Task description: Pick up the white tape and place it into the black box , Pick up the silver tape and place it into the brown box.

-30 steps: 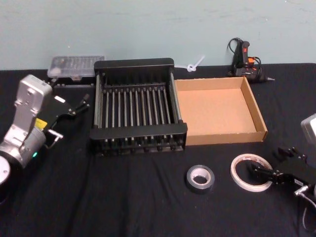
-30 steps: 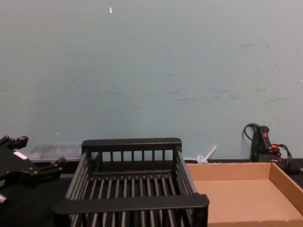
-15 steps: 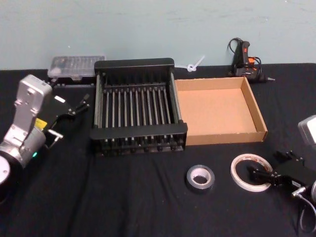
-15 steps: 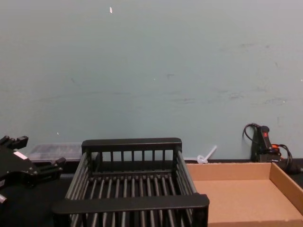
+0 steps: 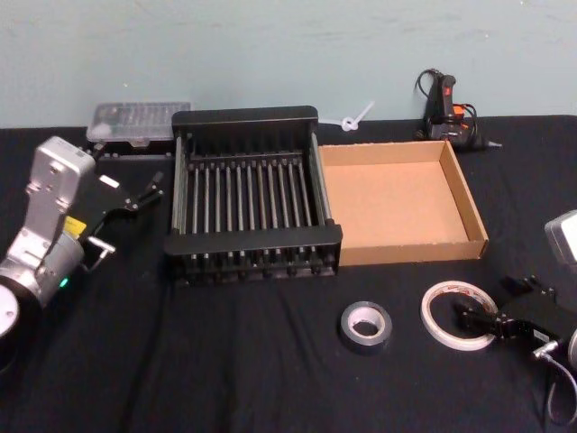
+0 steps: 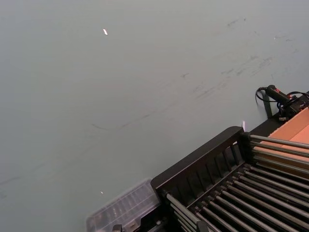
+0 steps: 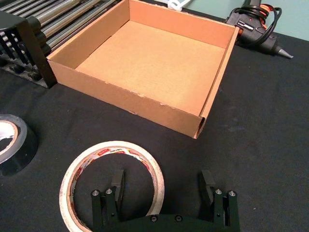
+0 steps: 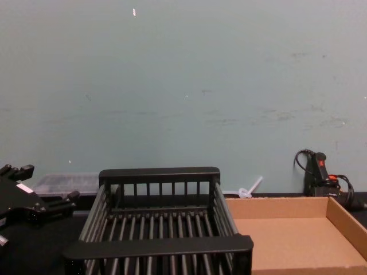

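My left gripper (image 5: 149,192) idles unclenched beside the empty black box (image 5: 252,200); the brown box (image 5: 397,200) is likewise empty. Silver tape (image 5: 366,326) and white tape (image 5: 455,315) lie on the table. Wrist view: my right gripper (image 7: 161,186), spread wide, straddles the white ring's rim.

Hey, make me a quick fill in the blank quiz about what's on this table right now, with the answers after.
1. The right gripper straddles the rim of the ___ tape.
2. The brown box holds ___.
3. The silver tape lies on the ___.
4. The black box sits to the brown box's ___.

Answers: white; nothing; table; left
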`<state>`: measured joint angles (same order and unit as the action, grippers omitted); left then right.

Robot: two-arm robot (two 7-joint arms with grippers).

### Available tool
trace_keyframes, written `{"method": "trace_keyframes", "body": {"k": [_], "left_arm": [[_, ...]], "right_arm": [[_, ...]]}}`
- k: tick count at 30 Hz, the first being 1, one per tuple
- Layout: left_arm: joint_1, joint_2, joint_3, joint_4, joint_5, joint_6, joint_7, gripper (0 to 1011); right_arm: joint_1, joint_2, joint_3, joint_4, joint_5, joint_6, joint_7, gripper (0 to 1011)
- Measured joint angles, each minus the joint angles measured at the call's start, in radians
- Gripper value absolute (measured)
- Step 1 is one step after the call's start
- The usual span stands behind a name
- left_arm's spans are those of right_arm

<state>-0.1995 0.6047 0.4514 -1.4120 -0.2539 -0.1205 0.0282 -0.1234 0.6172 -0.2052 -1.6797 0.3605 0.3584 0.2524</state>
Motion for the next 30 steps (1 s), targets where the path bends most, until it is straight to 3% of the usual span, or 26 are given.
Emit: {"method": "trace_keyframes", "body": {"k": [30], "left_arm": [[0.0,0.0,0.0,0.0,0.0,0.0,0.0,1001]], "right_arm": [[-0.002,-0.008,0.007,-0.001,-0.014,-0.003,0.003,1002]]}}
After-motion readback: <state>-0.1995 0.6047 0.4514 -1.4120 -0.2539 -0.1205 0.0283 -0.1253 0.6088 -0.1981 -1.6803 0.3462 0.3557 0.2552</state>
